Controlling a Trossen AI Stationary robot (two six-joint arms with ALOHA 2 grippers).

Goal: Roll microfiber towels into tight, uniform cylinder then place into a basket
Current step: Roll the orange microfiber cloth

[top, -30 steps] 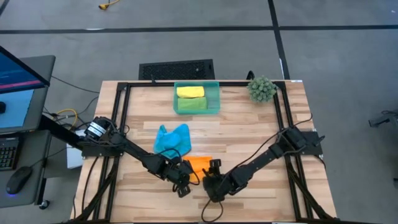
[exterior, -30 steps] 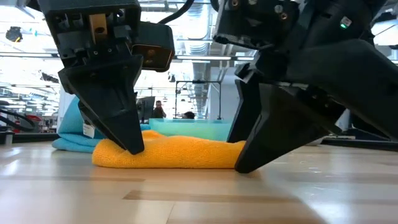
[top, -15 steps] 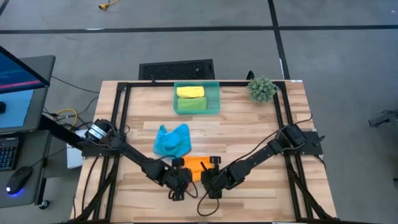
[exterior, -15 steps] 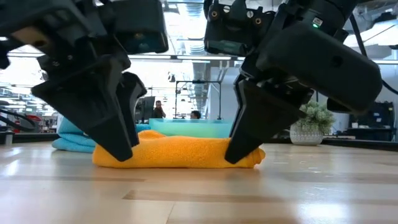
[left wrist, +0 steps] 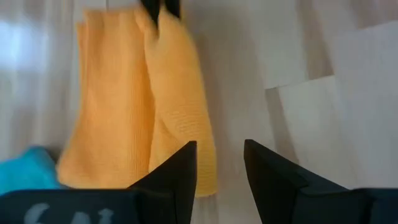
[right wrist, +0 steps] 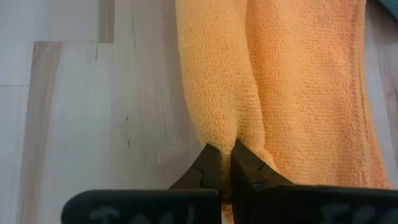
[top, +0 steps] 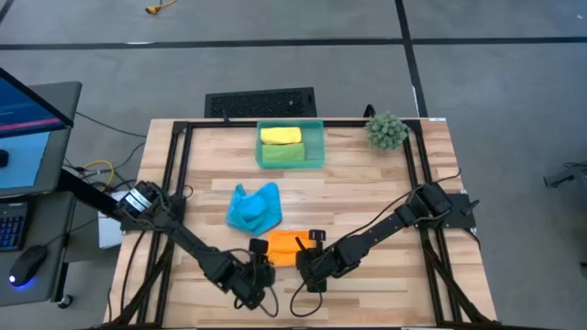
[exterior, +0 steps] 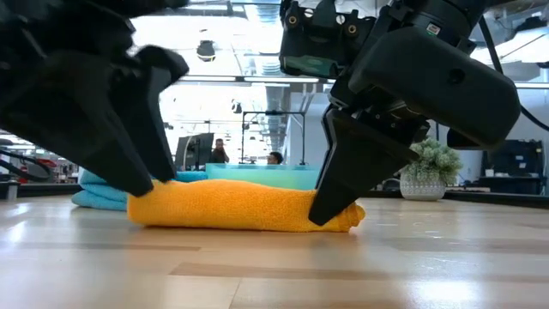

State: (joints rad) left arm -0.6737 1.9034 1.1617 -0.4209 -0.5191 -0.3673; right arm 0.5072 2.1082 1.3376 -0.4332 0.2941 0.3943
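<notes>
Jaws of the right gripper [right wrist: 225,167] are pinching together on the near edge of the orange towel [top: 286,246]; left gripper [left wrist: 220,163] jaws are standing apart, off its other end. Blue towel [top: 254,207] is lying just beyond. Bare table [top: 367,183] is stretching to the basket [top: 316,137], holding yellow [top: 281,135] and green rolls [top: 281,154].

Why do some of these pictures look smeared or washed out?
In the left wrist view the orange towel and the table look streaked with blur. The low view has bright ceiling lights glaring behind the dark arms. In the right wrist view the towel's weave shows crisp. The high view is evenly lit.
</notes>
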